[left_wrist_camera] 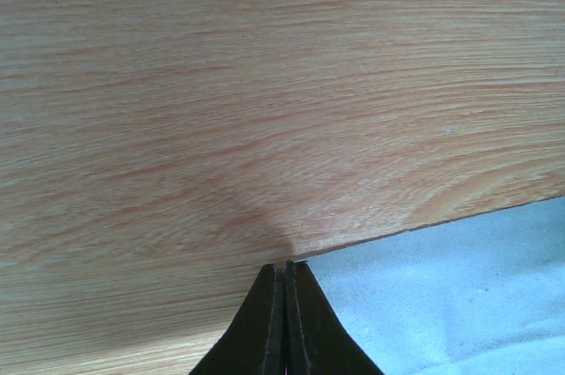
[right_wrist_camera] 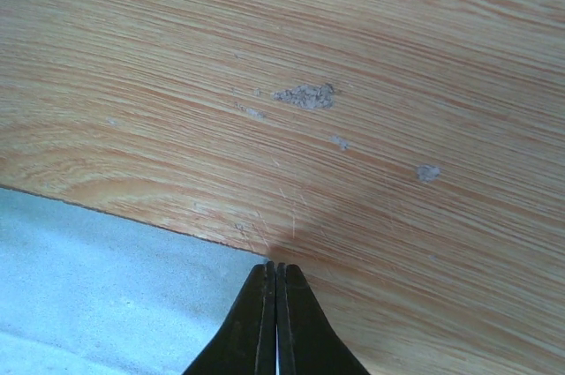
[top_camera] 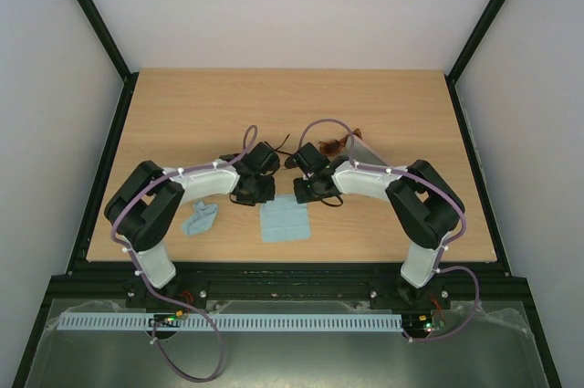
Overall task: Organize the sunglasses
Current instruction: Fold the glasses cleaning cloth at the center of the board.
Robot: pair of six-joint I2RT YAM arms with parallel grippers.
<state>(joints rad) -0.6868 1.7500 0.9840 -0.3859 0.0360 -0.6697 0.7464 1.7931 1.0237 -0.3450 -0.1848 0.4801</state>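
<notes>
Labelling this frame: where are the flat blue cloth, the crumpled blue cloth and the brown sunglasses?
flat blue cloth [top_camera: 284, 222]: top view, its middle.
crumpled blue cloth [top_camera: 200, 218]: top view, its middle.
brown sunglasses [top_camera: 332, 144]: top view, the visible bit of frame.

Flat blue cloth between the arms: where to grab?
Probably a far corner, coming straight down: the flat blue cloth lies spread on the table with no raised fold to pinch, so only a free corner lets the jaws nip and lift it.

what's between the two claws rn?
The flat blue cloth: its far edge runs between left claw and right claw. Top view shows it; wrist views show its edge at each tip.
</notes>
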